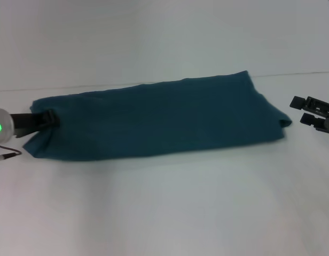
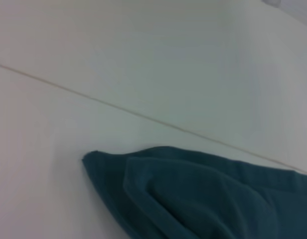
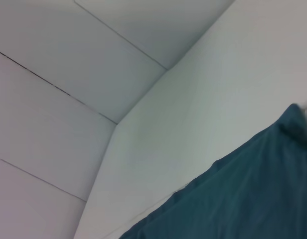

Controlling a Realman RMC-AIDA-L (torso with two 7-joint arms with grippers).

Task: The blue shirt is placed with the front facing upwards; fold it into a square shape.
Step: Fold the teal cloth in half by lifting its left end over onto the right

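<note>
One garment on show here: a single dark teal-blue cotton shirt [image 1: 159, 120], folded into a long band that runs across the white table [image 1: 164, 208] from the robot's left to its right, no print visible on the upper face. Two grippers in play. The left gripper [image 1: 48, 118] comes in low and level from the left edge, its grey wrist with a green light ring behind it, and its dark tip sits right on the shirt's left end; whether it is pinching the cloth or only touching it cannot be told from here. The left wrist view shows that end of the shirt [image 2: 193, 194] bunched into soft folds on the table, with a pale seam line running behind it. Over on the right, the right gripper [image 1: 307, 111] hovers just beside the shirt's right end, clear of the fabric, its two black fingers [image 1: 299, 102] parted. The right wrist view catches the shirt [image 3: 243, 194] lying flat, one corner pointing outward.
</note>
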